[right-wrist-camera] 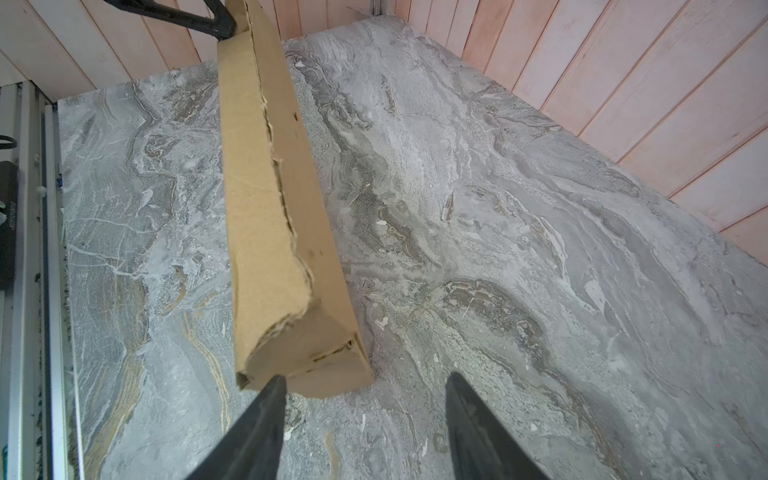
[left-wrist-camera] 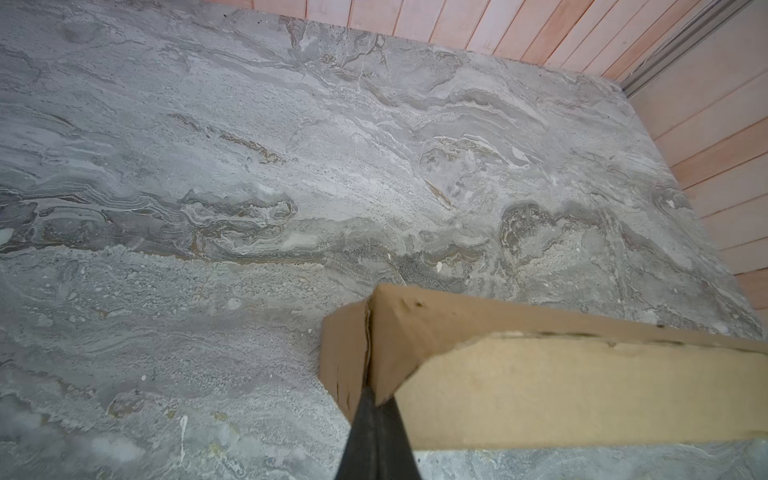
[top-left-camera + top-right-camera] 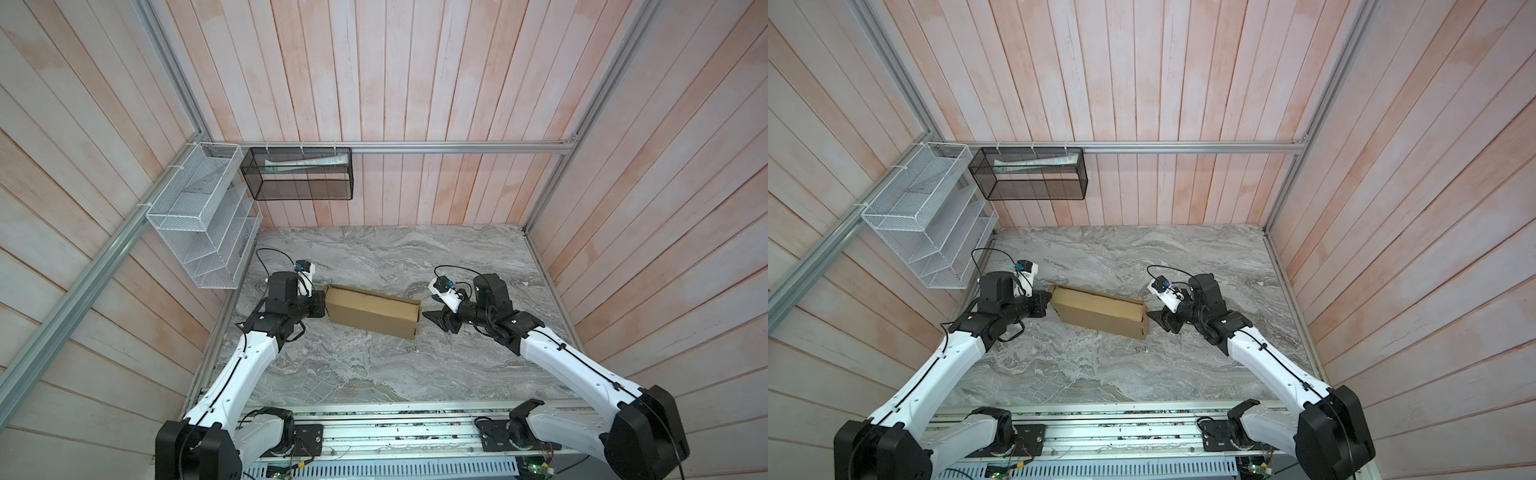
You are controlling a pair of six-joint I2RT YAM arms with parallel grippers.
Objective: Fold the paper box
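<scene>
Bright, even light — soft shadows, walls bowed at edges.

Pretty clearly a robotics lab test cell, not a home: two white-and-black robot arms mounted on a front rail with bare wiring, a marble-look tabletop boxed in by pinkish plank walls on aluminium framing, and wire mesh baskets zip-tied to that frame.

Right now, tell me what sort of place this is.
Probably a robot test cell: plank walls on an aluminium frame, a marble-look table, and a left arm and right arm at a box.
</scene>
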